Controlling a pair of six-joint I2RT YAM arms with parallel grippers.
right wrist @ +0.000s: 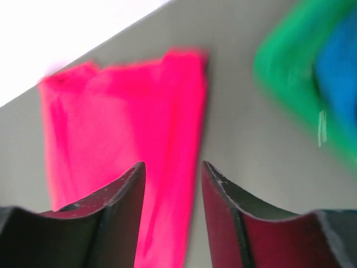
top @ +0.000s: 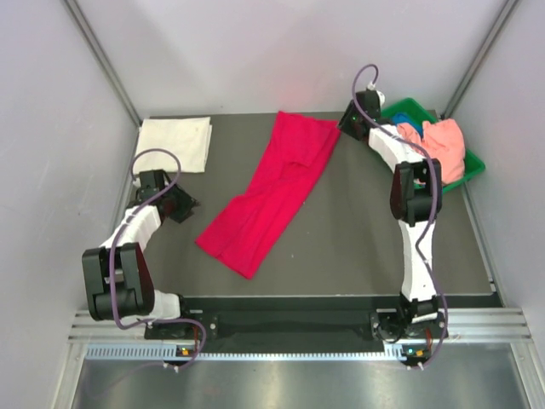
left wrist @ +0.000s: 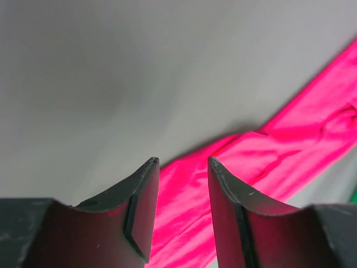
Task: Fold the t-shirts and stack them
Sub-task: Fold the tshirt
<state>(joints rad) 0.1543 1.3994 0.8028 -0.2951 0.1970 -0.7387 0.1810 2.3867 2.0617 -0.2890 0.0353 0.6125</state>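
Looking down, you see the red shirt (top: 272,192) lying as a long diagonal strip on the worktop (top: 358,247), and the white shirt (top: 174,143) folded at the far-left corner. Your left hand (top: 187,204) sits beside the red shirt's near end and your right hand (top: 346,120) at its far end, both spread apart, holding nothing.

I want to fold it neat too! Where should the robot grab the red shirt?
Probably by its end corners. The red shirt lies as a long slanted strip, so the left gripper could pinch the near end from the left, and the right gripper the far corner from the right. Each end lies close beside that open gripper.
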